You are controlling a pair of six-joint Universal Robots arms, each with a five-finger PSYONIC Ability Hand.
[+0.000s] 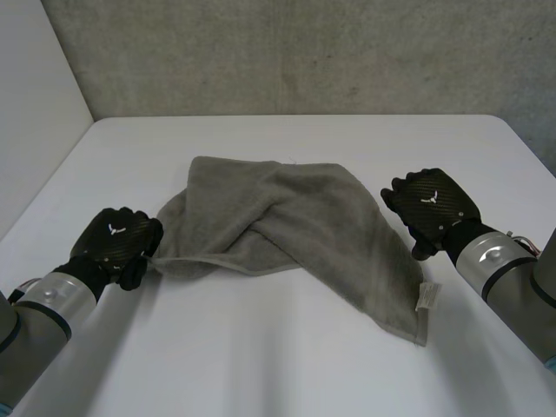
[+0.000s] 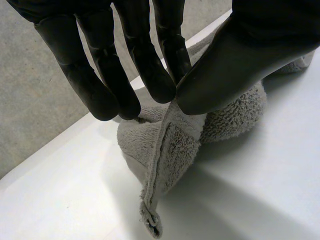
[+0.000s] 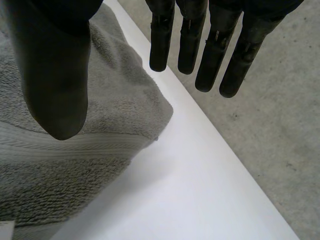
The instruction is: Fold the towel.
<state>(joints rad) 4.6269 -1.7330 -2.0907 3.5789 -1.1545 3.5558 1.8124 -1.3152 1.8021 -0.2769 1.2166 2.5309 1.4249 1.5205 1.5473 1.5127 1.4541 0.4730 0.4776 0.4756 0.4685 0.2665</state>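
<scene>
While the one grey towel [image 1: 287,226] lies rumpled across the middle of the white counter [image 1: 261,373], two black hands sit at its ends, one on each side. Left hand [image 1: 117,243] first: it is down at the towel's left end, and in its wrist view the thumb [image 2: 240,65] and a fingertip [image 2: 167,75] are pinching the hemmed edge between them. That's a firm grasp, with the hem running down from the pinch to a loose corner on the counter. The cloth behind it is heaped in a soft mound.

Over to the right hand [image 1: 432,204], sitting at the towel's right edge near its far corner. In its wrist view the fingers [image 3: 210,55] are straight and spread, hanging over the bare counter past the towel's edge. The thumb [image 3: 55,85] hovers above the cloth. Nothing is gripped there, so that hand is released.

The towel's left half is folded over on itself in a diagonal flap. Its right near corner points toward the robot and carries one small white label [image 1: 426,297].
</scene>
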